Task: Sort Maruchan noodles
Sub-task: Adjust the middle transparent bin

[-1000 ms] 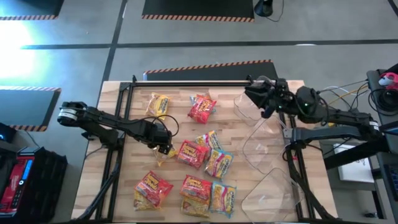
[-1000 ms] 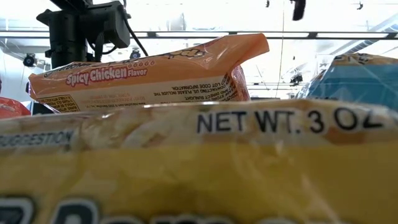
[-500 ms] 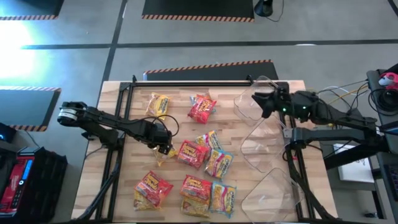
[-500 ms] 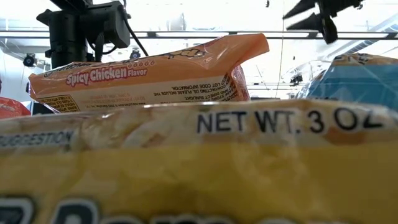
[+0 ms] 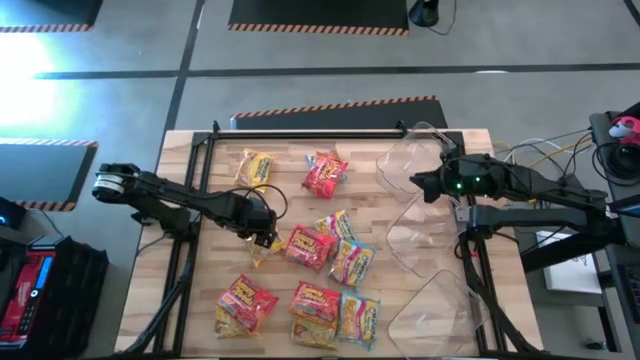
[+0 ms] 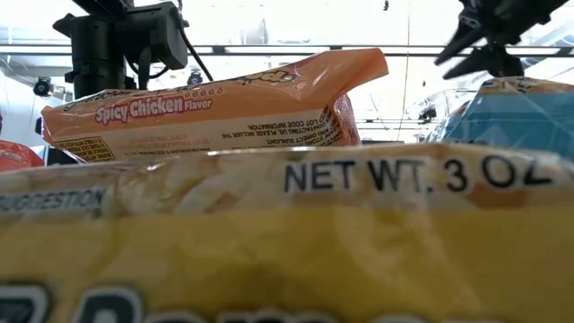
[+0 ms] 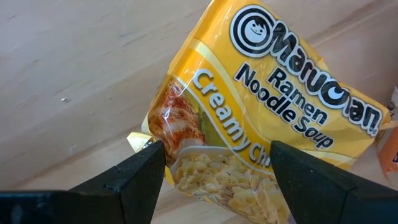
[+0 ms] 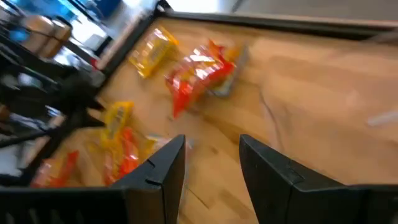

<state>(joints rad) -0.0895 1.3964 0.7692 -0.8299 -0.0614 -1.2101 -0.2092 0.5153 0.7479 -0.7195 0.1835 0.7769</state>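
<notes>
1. the wooden table [image 5: 400,310] carries everything; a dark frame runs along its far edge and left side.
2. three clear plastic tubs [image 5: 425,235] stand in a row down the table's right part, and nothing shows inside them.
3. the left arm reaches in from the left, with the left gripper [image 5: 262,235] low over the table's left-middle. its fingers are spread wide either side of a yellow creamy chicken packet [image 7: 273,118], whose lower corner lies between them; i cannot tell whether they touch it.
4. the right arm comes in from the right, with the right gripper [image 5: 420,182] above the farthest tub. its fingers are parted with nothing between them.
5. the maruchan noodles [image 5: 310,245] lie scattered over the table's left and middle: one yellow and one red packet near the far edge, a mixed cluster of red, yellow and light blue ones at mid-table, and more along the near edge.
6. an orange spicy chicken packet [image 6: 215,103] fills the low view behind a yellow one.
</notes>
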